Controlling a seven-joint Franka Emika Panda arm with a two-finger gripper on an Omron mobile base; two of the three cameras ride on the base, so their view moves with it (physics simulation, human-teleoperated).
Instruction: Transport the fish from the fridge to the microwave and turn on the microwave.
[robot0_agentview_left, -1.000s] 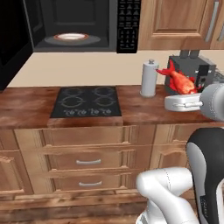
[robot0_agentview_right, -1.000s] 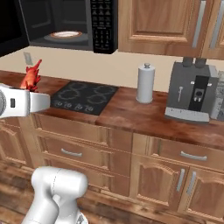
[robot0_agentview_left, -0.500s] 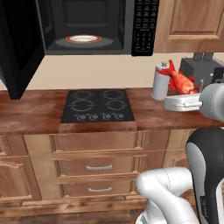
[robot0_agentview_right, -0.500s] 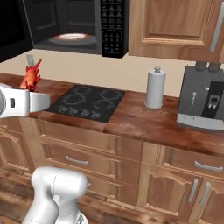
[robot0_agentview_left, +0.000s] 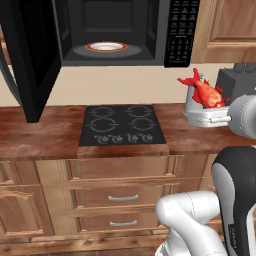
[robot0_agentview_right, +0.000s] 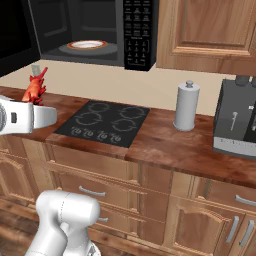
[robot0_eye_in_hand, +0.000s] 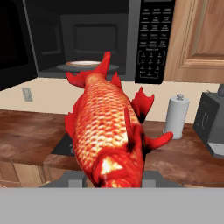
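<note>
Wooden counter (robot0_agentview_right: 175, 150) and cabinets run across the kitchen before us, with drawers under a black cooktop (robot0_agentview_left: 123, 125) set into the top. Nearest to us, our gripper (robot0_agentview_left: 212, 116) is clenched on the fish (robot0_agentview_left: 206, 92), which sits between the fingers with its tail up and away from the hand. In the hand view the fish (robot0_eye_in_hand: 109, 131) rises from the bottom, scales bright red-orange, forked tail pointing toward the oven above. We hold it in the air in front of the counter, facing the cooktop, clear of the surface.

Farther along the counter we see a white paper towel roll (robot0_agentview_right: 186, 106) standing upright, and beside it a dark coffee machine (robot0_agentview_right: 237, 117). Behind the cooktop runs a beige wall. Above it hangs the microwave (robot0_agentview_left: 130, 32), its door (robot0_agentview_left: 30, 55) swung wide to the left. Inside, a white plate (robot0_agentview_left: 105, 47) rests on the turntable. The keypad (robot0_agentview_right: 139, 32) sits on the right of the cavity, next to a wooden wall cabinet (robot0_agentview_right: 210, 30).
</note>
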